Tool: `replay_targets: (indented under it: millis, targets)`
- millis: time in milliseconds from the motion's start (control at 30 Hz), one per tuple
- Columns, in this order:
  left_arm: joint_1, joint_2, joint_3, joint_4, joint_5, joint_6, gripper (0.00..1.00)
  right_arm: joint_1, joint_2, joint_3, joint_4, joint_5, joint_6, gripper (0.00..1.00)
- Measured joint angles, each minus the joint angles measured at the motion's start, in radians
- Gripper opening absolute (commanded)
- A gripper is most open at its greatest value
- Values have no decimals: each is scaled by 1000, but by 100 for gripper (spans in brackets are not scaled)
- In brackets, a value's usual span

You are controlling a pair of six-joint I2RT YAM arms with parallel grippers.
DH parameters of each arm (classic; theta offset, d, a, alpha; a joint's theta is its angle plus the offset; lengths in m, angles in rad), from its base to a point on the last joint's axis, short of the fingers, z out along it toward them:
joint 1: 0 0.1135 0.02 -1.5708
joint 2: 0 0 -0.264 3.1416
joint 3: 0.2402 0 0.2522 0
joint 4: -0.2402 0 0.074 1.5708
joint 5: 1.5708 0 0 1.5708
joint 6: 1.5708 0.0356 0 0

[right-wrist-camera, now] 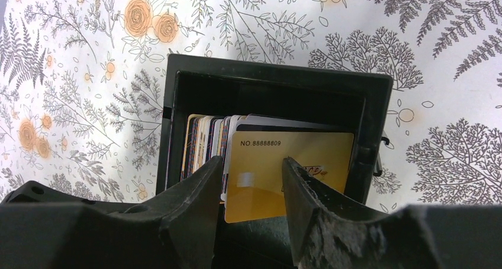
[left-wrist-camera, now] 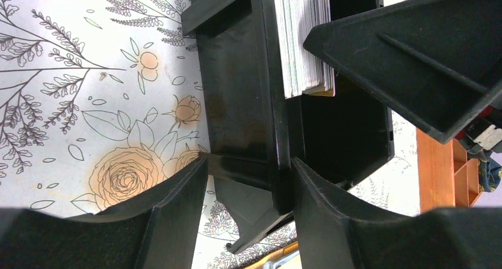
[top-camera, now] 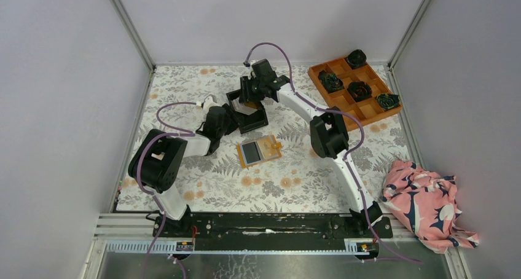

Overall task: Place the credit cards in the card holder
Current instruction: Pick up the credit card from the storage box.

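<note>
Room: plain grey walls point(top-camera: 61, 76) close in three sides.
Surface point(top-camera: 203, 187): white floral cover with grey ferns and orange roses.
Pink cloth point(top-camera: 424, 205): crumpled at the near right corner, hanging partly past the edge.
Orange tray point(top-camera: 370, 110): far right corner, set askew, with four dark rosettes point(top-camera: 359, 90) in its compartments. My left wrist view shows only a sliver of it.
Black bin point(right-wrist-camera: 278, 82): far middle of the surface. From above it is partly hidden under both my grippers.
Left gripper point(left-wrist-camera: 249, 161): my fingers straddle one bin wall, which fills the gap between them. I cannot tell whether they press on it.
Right gripper point(right-wrist-camera: 251, 160): my jaws are apart, low over the bin, and a gold card shows in the gap. I hold nothing.
Card holder point(top-camera: 259, 150): lies open just nearer than the bin, apart from it. Its pockets are too small to make out.
Credit cards point(right-wrist-camera: 284, 162): stand on edge in the bin, gold one foremost. The others show only edges, and my fingers hide the bottoms.
</note>
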Motion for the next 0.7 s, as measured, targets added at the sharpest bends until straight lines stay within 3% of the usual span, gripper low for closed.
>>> replay_targets:
  millis: [700]
  targets:
    - [13,24,17,1,17,2,59,26,-44,-26,-18,2,5,34]
